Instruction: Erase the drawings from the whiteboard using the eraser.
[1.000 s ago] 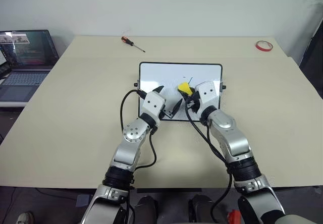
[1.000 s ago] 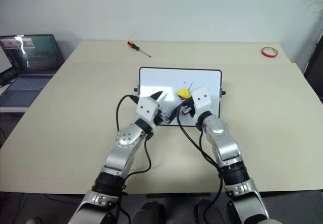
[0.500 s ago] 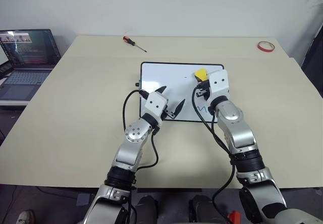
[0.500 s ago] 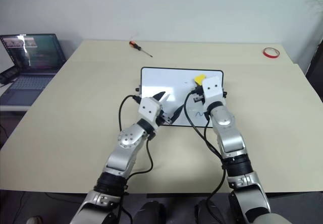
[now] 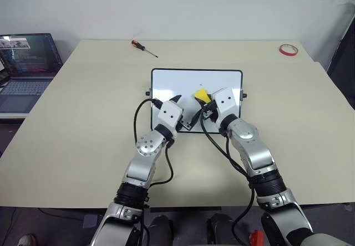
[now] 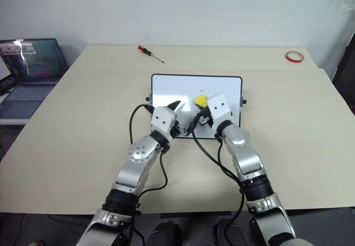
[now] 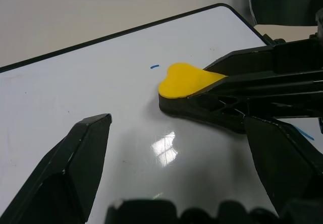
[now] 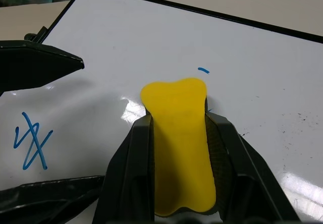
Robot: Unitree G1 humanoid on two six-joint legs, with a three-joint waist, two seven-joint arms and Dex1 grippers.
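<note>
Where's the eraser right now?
The eraser sits clamped in the right gripper, pressed on the whiteboard near its middle, beside the left gripper.

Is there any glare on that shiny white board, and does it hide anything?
Left wrist view: a bright patch of glare sits on the whiteboard just in front of the eraser, hiding nothing. Right wrist view: smaller shiny spots lie beside the eraser; the blue scribble stays clear.
</note>
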